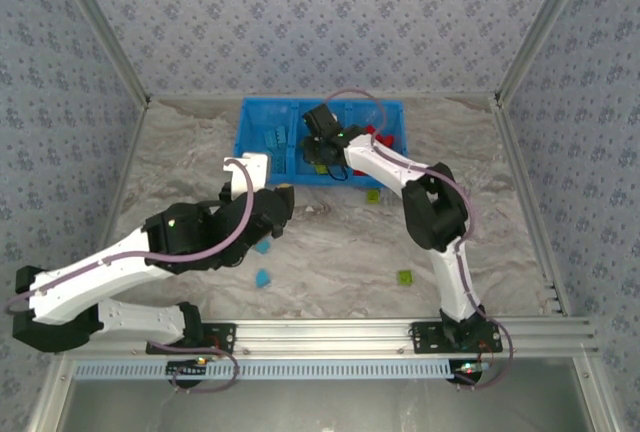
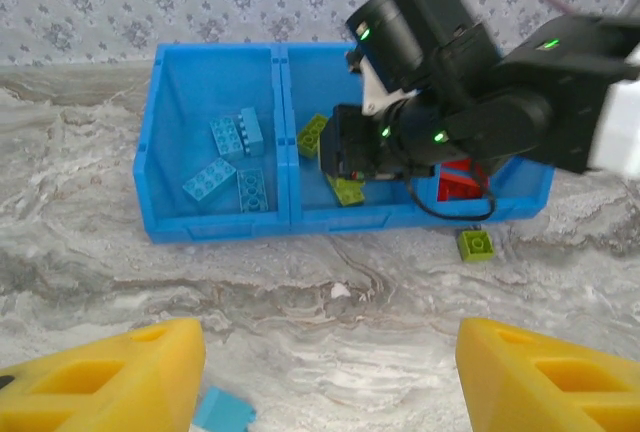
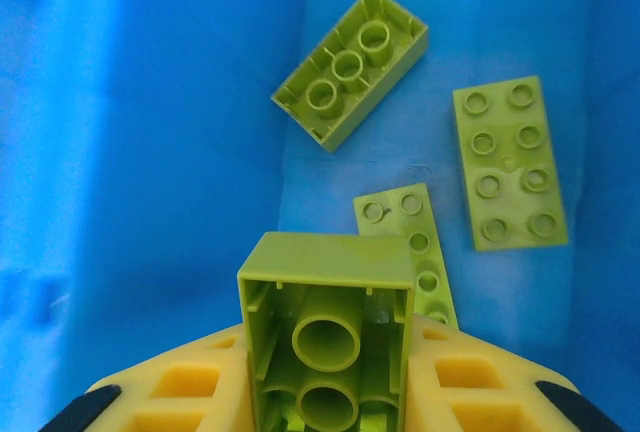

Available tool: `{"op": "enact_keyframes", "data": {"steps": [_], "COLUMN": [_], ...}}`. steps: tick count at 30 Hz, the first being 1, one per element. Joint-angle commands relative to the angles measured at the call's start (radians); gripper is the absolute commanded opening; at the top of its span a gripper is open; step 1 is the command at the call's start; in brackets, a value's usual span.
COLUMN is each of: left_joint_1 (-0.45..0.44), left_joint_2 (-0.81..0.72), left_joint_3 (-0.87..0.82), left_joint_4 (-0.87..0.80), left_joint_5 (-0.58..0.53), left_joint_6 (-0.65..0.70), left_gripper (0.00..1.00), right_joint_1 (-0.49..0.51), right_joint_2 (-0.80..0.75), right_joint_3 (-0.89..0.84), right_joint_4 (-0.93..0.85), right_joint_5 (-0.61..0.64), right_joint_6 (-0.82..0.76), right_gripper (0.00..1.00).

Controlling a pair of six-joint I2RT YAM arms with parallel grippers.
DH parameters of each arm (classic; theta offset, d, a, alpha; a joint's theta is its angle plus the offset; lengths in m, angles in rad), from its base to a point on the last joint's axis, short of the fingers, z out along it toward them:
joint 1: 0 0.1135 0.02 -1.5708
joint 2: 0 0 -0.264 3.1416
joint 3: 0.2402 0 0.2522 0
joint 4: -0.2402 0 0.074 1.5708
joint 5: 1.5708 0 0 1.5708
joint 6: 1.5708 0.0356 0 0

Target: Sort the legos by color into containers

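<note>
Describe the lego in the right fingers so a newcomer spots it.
Find the blue bin at the far side of the table, middle compartment. Over it, the right arm's yellow fingers clamp a lime brick. Unlike the three lime bricks lying on the bin floor, it is held up, hollow underside showing.

Table: grey-white marbled surface [image 1: 330, 252], seen mid-frame.
Bin: bright blue rectangular plastic tub [image 1: 270, 104], set upper centre.
Right of centre: two lime green plastic bricks [image 1: 372, 195], [image 1: 405, 277].
Lower centre: two light blue plastic bricks [image 1: 263, 247], [image 1: 263, 278].

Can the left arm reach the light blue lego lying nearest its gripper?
Probably yes: the left gripper is open and empty, and the light blue lego lies loose on the table well below it.
</note>
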Motion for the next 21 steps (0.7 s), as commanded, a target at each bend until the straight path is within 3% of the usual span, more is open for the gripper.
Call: {"op": "enact_keyframes", "data": {"steps": [1,11,21], "left_joint_1": [0.003,0.003,-0.001], "left_joint_2": [0.055,0.156,0.173], "left_joint_3": [0.095,0.153,0.143], "left_joint_4": [-0.044,-0.091,-0.082], "left_joint_5": [-0.008,-0.020,-0.001], "left_joint_6": [0.040,0.013,-0.003], "left_gripper": [0.67,0.67,0.67], "right_joint_1": [-0.018,-0.047,-0.050], "right_joint_2": [0.065,0.168,0.124], "right_joint_3": [0.102,0.168,0.139], "right_joint_4": [-0.074,-0.080,-0.082], "right_joint_5": [-0.084,-0.210,-0.214], "right_joint_6": [-0.049,-0.027,-0.053], "right_gripper": [0.27,0.34,0.57]}}
